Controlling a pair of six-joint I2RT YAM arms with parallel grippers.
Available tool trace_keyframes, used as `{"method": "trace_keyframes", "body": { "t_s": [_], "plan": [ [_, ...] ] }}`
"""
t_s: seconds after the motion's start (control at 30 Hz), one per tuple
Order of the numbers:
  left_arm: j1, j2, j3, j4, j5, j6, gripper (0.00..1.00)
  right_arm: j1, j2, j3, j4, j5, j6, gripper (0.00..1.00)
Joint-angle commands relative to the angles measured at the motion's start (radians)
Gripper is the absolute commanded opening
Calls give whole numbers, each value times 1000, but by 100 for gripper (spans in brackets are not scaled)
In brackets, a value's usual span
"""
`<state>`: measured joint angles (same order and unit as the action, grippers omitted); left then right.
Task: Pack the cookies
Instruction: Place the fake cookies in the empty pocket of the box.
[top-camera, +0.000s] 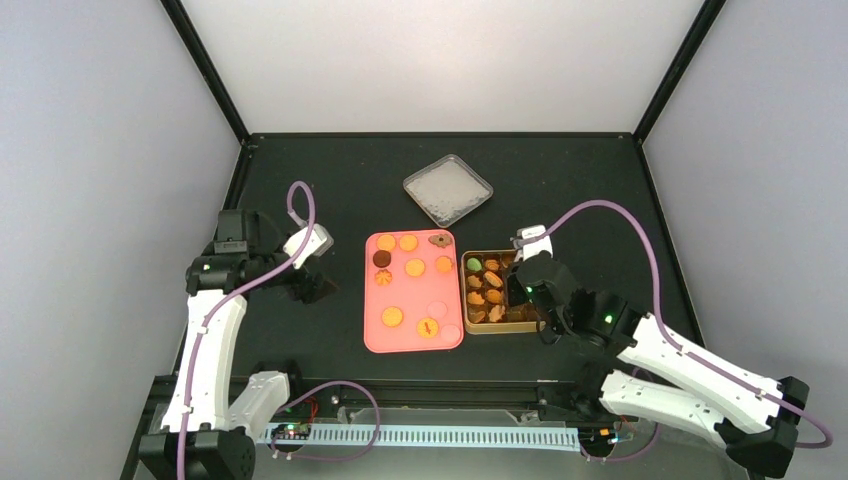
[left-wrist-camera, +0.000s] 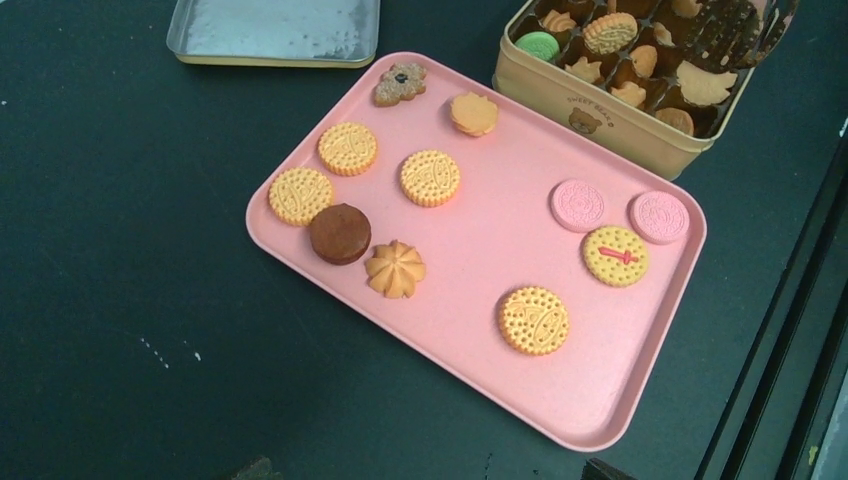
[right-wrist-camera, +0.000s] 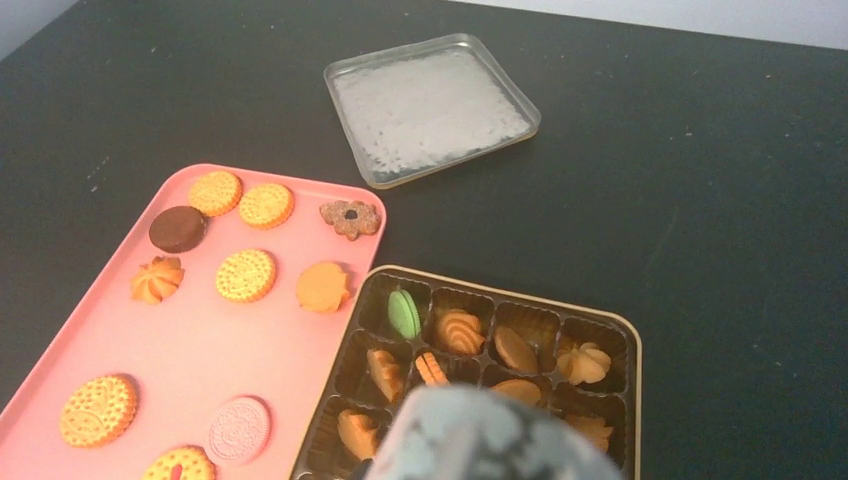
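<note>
Black table (top-camera: 300, 180) dead centre here, matte and dark, swallowing most of the light that lands on it. Beyond the table's far edge the back wall (top-camera: 440, 60) glows white, brightest across the middle and greying toward its sides. To the table's left stands the left wall (top-camera: 90, 150), pale grey and plain; on the other side, the right wall (top-camera: 770, 140), same shade. From the table's far corners the left post (top-camera: 203, 65) and right post (top-camera: 680, 70), both black, climb and splay outward. Along the table's near edge runs a pale slotted strip (top-camera: 430, 437), catching light.
</note>
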<state>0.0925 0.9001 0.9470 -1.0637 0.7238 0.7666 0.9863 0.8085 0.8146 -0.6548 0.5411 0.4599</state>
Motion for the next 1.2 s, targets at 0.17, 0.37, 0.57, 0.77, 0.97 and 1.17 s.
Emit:
{"method": "trace_keyframes", "body": {
  "t_s": [0.17, 0.37, 0.57, 0.77, 0.97, 1.17],
  "plan": [
    [6, 20, 27, -19, 17, 6, 81, -3, 54, -32, 126, -25, -33, 21],
    [7, 43, 55, -33, 7, -6, 81, -4, 53, -69, 191, -38, -44, 20],
    [6, 54, 98, -52, 13, -7, 81, -4, 102, -38, 161, -28, -19, 15],
    [7, 67, 114, -56, 22, 19, 81, -2, 232, 65, 18, 1, 44, 11],
    [7, 83, 101, -66, 15, 59, 81, 3, 293, 88, -24, 42, 80, 10],
    [6, 109, 113, -78, 13, 67, 81, 16, 297, 114, -40, 57, 96, 16]
  ]
}}
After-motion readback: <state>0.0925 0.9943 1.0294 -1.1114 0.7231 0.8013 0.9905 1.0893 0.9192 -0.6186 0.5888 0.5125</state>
